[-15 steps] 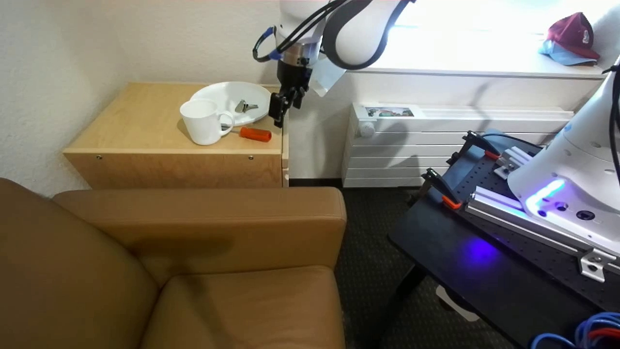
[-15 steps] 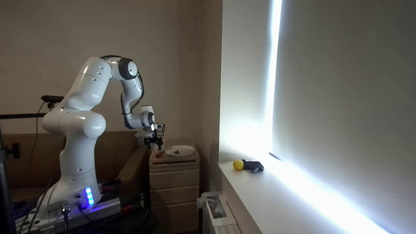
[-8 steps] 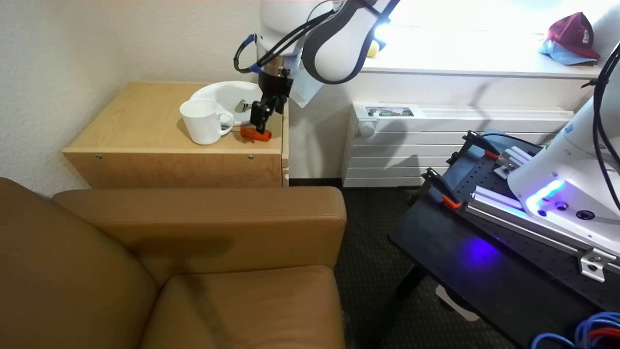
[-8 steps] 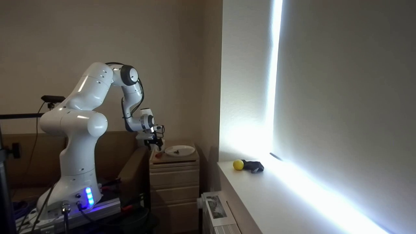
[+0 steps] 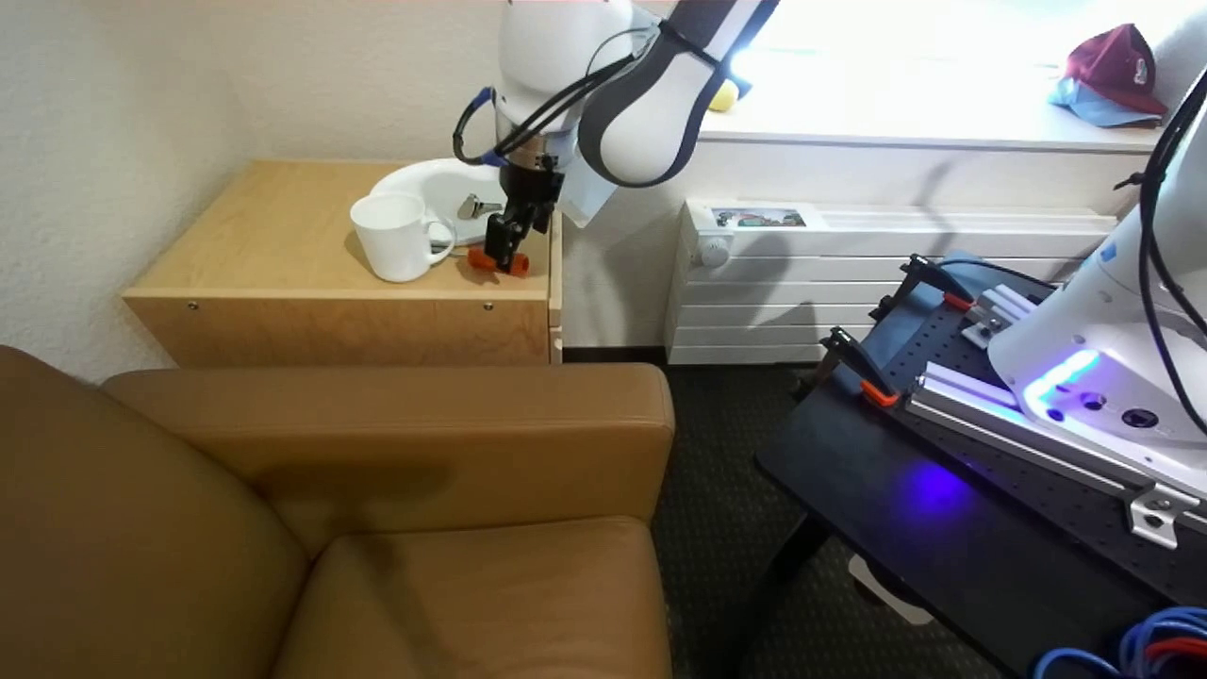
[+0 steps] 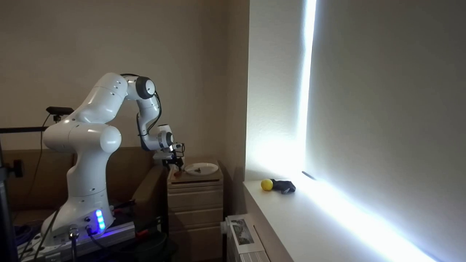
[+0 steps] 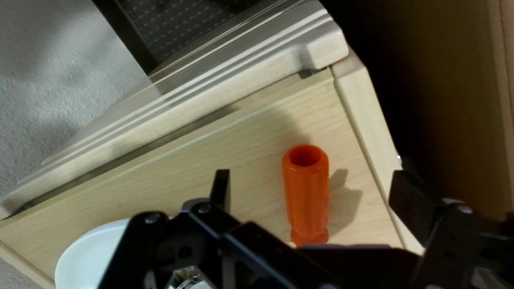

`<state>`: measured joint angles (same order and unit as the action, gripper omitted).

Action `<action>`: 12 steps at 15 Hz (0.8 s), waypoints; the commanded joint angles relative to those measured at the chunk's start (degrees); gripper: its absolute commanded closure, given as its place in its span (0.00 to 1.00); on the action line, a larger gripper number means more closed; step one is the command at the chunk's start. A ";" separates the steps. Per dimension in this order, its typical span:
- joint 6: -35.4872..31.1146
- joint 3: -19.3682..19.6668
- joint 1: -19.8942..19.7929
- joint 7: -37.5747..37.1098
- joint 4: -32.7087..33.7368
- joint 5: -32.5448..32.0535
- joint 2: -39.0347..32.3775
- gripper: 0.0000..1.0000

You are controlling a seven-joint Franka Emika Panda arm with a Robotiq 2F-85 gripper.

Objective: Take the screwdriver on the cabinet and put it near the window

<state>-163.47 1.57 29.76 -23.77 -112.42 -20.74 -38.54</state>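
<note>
One orange-red cylindrical-handled screwdriver (image 7: 307, 192), lying on the light tan wooden cabinet table (image 5: 302, 217), its hollow butt shown by the wrist view only; one maroon and light-blue cap (image 5: 1111, 80), on the bright white window ledge (image 5: 896, 104), shown in an exterior view only. One shallow white dish (image 5: 434, 179), containing a small silvery metal piece (image 5: 476, 207); one white handled mug (image 5: 391, 240), contents not discernible. Screwdriver's long axis slightly aslant, butt toward the drawer-side edge, shaft end toward the mug; one black pincer (image 7: 311, 178), fingers spread wide, one either side of the handle, nothing held.

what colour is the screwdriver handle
Orange-red; the screwdriver handle shows best in the wrist view.
</note>
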 commanded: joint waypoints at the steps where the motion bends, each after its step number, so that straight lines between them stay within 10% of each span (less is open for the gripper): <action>1: -2.48 1.50 1.42 1.61 3.78 1.92 -4.06 0.00; 7: -1.77 3.50 2.99 2.94 8.48 2.78 -8.89 0.00; 8: -1.56 2.78 2.45 3.79 9.03 3.42 -9.28 0.25; 12: -1.06 1.26 1.72 6.23 10.21 5.96 -9.59 0.48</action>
<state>-164.66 4.10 32.38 -20.51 -103.81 -16.84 -47.12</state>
